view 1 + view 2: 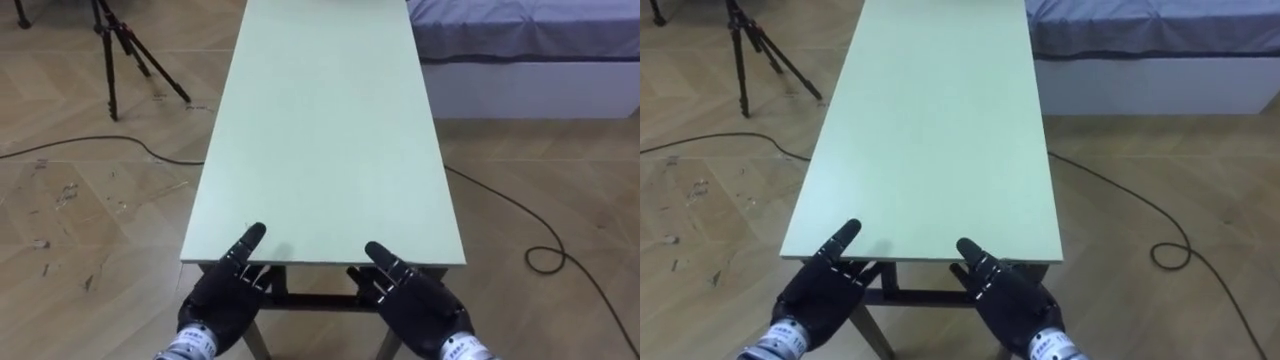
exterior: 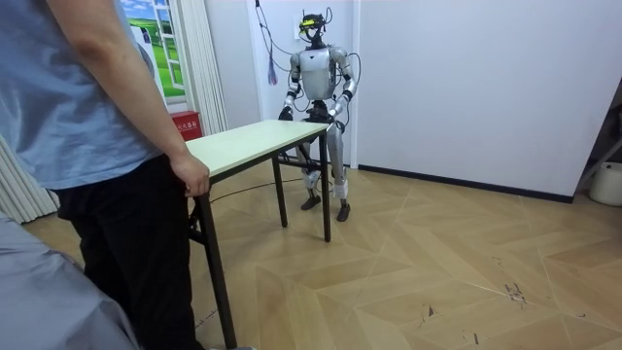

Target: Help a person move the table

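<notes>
We stand at one short end of the table (image 1: pixel 330 130), and the person (image 2: pixel 97 117) stands at the other short end, at the room view's left. The table sits level, with its legs on the floor (image 2: pixel 437 272) as far as the room view lets us judge. We therefore take the step in hand to be getting a hold before the lift.

Our left hand (image 1: pixel 228 290) is at the near edge close to the left corner. Our right hand (image 1: pixel 415 300) is at the same edge close to the right corner. Each reaches partly over the top and partly under the edge. Both are open, not closed on the edge. The person's hand (image 2: pixel 190 175) rests on a corner at their end.

To do this well, we should seat both hands equally deep on the near edge, so the load is shared and the top does not tip sideways. We should rise only when the person rises and keep our end level with theirs. The top looks smooth and thin, so a shallow hold may slip, and support from below seems safer.

A bed (image 1: pixel 530 40) lies just beside the far right corner and a tripod (image 1: pixel 120 40) stands off the far left corner. We should carry slowly and watch both long edges.
</notes>
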Available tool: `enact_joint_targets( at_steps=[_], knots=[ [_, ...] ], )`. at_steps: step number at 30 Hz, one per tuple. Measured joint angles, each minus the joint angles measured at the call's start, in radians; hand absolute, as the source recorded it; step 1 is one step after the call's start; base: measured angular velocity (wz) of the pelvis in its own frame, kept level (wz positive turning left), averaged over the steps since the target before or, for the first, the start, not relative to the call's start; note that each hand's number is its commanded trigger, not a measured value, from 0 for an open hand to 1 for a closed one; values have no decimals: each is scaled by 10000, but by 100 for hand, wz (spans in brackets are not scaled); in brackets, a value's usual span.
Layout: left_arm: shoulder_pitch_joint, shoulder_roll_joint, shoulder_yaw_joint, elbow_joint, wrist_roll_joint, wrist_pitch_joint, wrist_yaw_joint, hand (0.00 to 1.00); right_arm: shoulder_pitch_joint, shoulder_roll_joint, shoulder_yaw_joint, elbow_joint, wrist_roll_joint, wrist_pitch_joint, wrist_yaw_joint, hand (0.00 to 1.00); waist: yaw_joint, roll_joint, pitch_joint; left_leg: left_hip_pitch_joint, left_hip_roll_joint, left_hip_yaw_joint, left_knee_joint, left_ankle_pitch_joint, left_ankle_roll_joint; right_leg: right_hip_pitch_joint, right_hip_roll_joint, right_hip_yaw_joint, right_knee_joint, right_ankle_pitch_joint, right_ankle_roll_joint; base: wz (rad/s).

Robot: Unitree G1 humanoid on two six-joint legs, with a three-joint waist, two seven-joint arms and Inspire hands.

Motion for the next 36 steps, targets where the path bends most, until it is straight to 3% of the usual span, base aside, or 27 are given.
enact_joint_targets(
  at_steps=[13, 19, 23, 28, 36],
  knots=[
    [-148, -131, 575, 386, -825, 782, 185, 0, 93, 32, -676, -172, 692, 487, -488, 0, -24, 39, -80, 72, 1, 16, -27, 0, 0, -15, 2, 32, 22, 16, -19, 0],
    [-178, -213, 675, 382, -936, 920, 474, 0, 94, 83, -796, -233, 1220, 673, -803, 0, -43, 105, -122, 87, 0, 14, -19, 0, 0, 7, 2, 30, 19, 19, -21, 0],
    [-190, -327, 903, 330, -932, 1074, 692, 0, 113, 444, -1182, -234, 1364, 926, -878, 0, -75, 161, -109, 78, 1, 13, 0, 0, 1, -3, 3, 33, 21, 23, -25, 0],
    [-189, -403, 988, 331, -936, 1092, 709, 0, 110, 808, -1445, -256, 1379, 936, -935, 0, -170, 271, -52, 74, 3, 12, 2, 1, 1, -17, 2, 34, 40, 24, -25, 0],
    [-195, -750, 1253, 321, -887, 1032, 880, 0, 86, 1129, -1539, -298, 1541, 844, -1181, 0, -204, 321, -68, 51, 6, 6, 3, 1, 2, -45, 4, 53, 49, 23, -25, 0]
  ],
)
